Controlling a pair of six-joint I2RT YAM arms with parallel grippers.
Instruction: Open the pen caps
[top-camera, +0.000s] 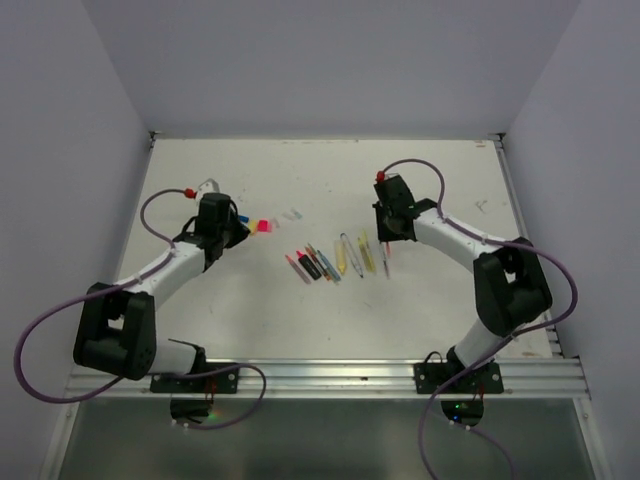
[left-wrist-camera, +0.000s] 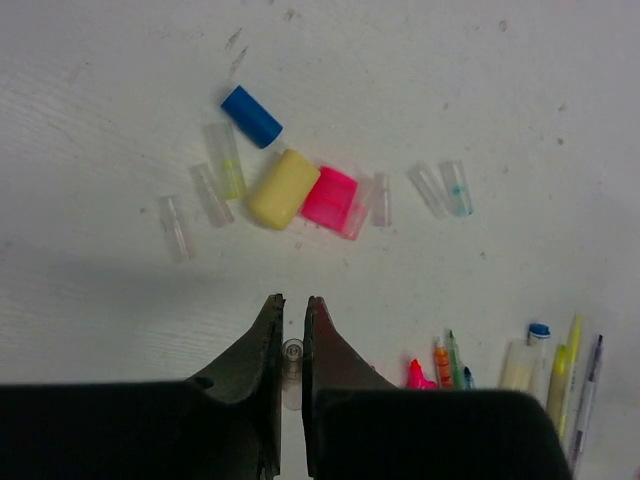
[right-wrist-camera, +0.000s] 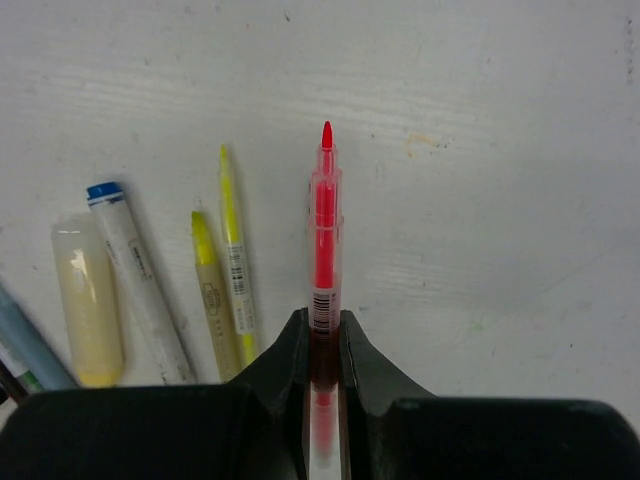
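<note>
Gripping a red pen (right-wrist-camera: 325, 230), right pincer (right-wrist-camera: 322, 318) hovers over open table (right-wrist-camera: 500, 150).

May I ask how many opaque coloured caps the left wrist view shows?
3: blue cap farthest up, yellow cap below it, pink cap at its right; more may lie outside view.

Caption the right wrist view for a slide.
Right claw clamps an uncapped red pen; yellow pens and a cream highlighter lie beside it on the white table.
</note>
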